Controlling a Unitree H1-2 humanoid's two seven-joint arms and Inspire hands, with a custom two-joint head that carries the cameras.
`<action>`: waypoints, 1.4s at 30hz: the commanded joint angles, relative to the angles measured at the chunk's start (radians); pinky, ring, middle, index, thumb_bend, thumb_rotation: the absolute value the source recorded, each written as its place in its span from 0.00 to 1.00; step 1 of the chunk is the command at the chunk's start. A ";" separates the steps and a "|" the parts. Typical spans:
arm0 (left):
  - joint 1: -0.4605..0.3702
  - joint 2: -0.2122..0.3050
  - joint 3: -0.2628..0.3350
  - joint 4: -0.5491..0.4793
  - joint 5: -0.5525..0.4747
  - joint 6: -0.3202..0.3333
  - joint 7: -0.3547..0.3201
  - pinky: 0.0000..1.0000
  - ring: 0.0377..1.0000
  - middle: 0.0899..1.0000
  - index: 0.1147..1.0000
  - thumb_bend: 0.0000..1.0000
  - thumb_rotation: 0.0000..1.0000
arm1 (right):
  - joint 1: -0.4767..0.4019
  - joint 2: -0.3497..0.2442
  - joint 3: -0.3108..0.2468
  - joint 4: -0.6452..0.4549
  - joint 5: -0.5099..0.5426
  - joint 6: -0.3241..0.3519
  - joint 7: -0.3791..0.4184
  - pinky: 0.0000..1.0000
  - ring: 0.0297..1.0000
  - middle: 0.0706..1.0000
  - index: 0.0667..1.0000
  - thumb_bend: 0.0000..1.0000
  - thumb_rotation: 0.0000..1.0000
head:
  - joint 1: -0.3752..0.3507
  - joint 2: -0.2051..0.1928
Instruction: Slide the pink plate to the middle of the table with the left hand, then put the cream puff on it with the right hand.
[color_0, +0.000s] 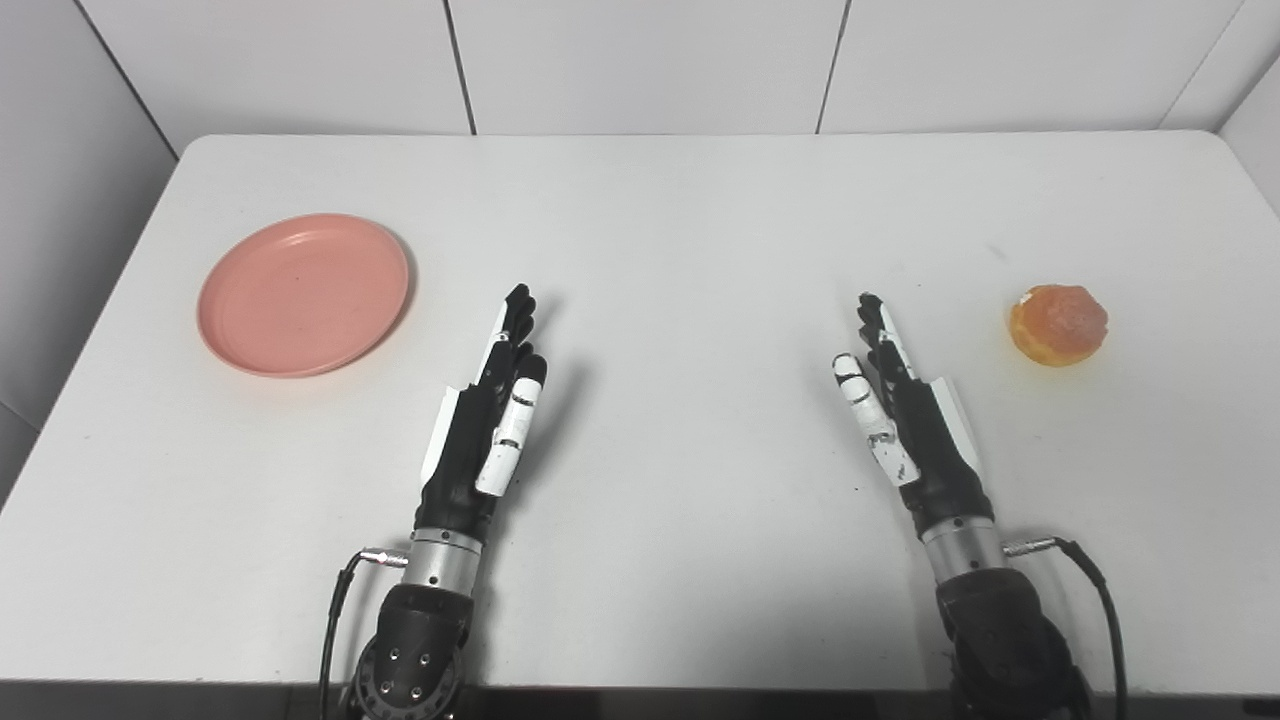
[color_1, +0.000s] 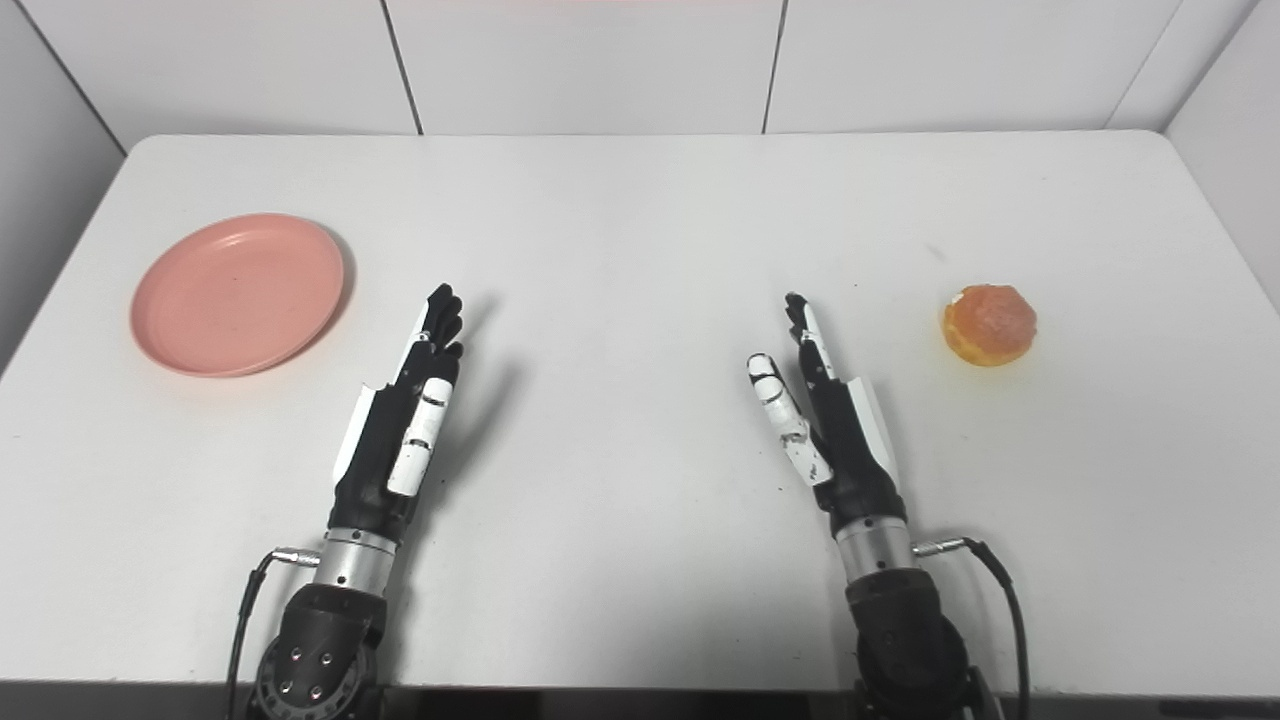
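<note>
We see the pink plate (color_0: 303, 294) near the counter's (color_0: 680, 200) left edge, the cream puff (color_0: 1058, 324) near its right. Our left robot hand (color_0: 490, 415) and right robot hand (color_0: 900, 400) hold nothing, fingers extended.

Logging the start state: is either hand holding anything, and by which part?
Nothing is held. The left hand and right hand are open, apart from the pink plate and the cream puff.

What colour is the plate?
The plate is plain pink, clearest in the left eye view.
</note>
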 joint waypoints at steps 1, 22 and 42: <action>0.026 0.007 0.000 0.058 -0.008 -0.002 0.000 0.98 1.00 1.00 0.99 0.47 1.00 | -0.011 -0.001 0.000 -0.023 0.004 -0.003 0.000 1.00 1.00 1.00 1.00 0.23 1.00 | 0.001 0.001; 0.022 0.001 -0.005 0.084 -0.005 -0.018 0.004 0.97 1.00 1.00 0.99 0.46 1.00 | -0.011 -0.008 -0.003 -0.008 0.005 -0.006 -0.002 1.00 1.00 1.00 1.00 0.22 1.00 | 0.069 -0.039; -0.032 -0.081 -0.057 0.298 0.130 -0.140 0.105 0.95 0.99 0.99 0.98 0.45 1.00 | -0.023 -0.085 -0.040 0.163 0.135 -0.195 0.023 1.00 1.00 1.00 1.00 0.17 1.00 | 0.412 -0.248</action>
